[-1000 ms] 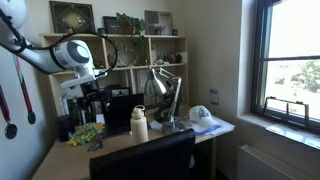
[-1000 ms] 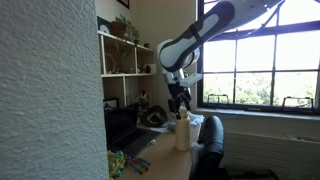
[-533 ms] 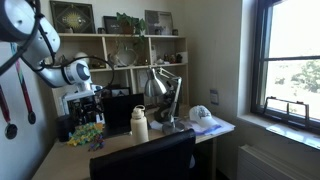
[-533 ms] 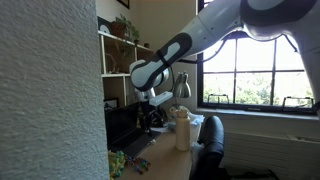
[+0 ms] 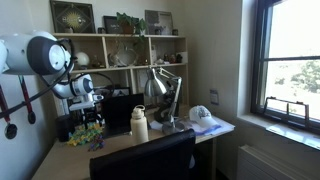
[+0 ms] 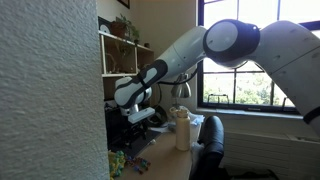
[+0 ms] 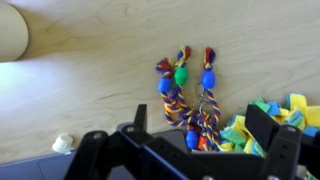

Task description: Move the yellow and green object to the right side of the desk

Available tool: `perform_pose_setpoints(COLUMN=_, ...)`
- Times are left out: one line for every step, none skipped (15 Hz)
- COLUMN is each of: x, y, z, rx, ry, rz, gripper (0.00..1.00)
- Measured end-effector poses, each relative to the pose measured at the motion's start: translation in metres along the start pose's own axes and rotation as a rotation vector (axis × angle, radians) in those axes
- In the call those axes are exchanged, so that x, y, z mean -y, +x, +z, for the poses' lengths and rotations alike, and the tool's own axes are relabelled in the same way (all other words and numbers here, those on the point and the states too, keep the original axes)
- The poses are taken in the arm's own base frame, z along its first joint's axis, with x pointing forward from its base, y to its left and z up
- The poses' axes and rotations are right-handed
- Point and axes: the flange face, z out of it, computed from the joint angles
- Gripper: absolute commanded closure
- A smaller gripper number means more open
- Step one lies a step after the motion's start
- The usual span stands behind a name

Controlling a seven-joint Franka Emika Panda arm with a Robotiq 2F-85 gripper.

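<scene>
The yellow and green object [image 5: 85,133] is a bushy cluster lying near one end of the light wood desk [image 5: 115,143]. It also shows low in an exterior view [image 6: 118,162]. In the wrist view its yellow, green and blue pieces [image 7: 268,118] lie by one finger. My gripper [image 5: 89,108] hangs just above it, also seen in an exterior view [image 6: 141,117]. In the wrist view the gripper [image 7: 200,115] is open and empty, its fingers astride a braided rope toy with blue and green beads [image 7: 185,90] next to the cluster.
A cream bottle [image 5: 139,124] stands mid-desk, also visible in an exterior view [image 6: 182,130]. A desk lamp [image 5: 160,88], a white cap [image 5: 203,115] and a dark screen [image 5: 120,108] sit further along. A black chair back [image 5: 145,160] stands in front. Shelves rise behind.
The arm has swung away from the bottle toward the desk end with the cluster and lowered. The gripper now hangs over the cluster and rope toy.
</scene>
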Motion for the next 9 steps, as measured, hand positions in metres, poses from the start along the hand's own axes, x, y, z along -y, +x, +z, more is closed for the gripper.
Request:
perform_pose_setpoints(x=0.008, y=0.008, z=0.002, rx=-0.012, ry=0.001, rz=0.032, gripper=0.0)
perform_pose_setpoints(x=0.017, y=0.016, z=0.004, rx=-0.025, ry=0.001, rz=0.063, gripper=0.0)
perform_pose_setpoints(x=0.025, y=0.023, z=0.005, rx=-0.035, ry=-0.001, rz=0.094, gripper=0.0)
perform_pose_setpoints(x=0.033, y=0.028, z=0.007, rx=-0.044, ry=-0.003, rz=0.125, gripper=0.0)
perform_pose_setpoints(x=0.041, y=0.034, z=0.01, rx=-0.052, ry=-0.007, rz=0.155, gripper=0.0)
perform_pose_setpoints(x=0.049, y=0.038, z=0.013, rx=-0.058, ry=-0.009, rz=0.178, gripper=0.0)
perform_pose_setpoints(x=0.057, y=0.043, z=0.018, rx=-0.063, ry=-0.011, rz=0.198, gripper=0.0)
perform_pose_setpoints(x=0.063, y=0.046, z=0.023, rx=-0.07, ry=-0.014, rz=0.216, gripper=0.0)
perform_pose_setpoints(x=0.07, y=0.05, z=0.03, rx=-0.075, ry=-0.015, rz=0.232, gripper=0.0)
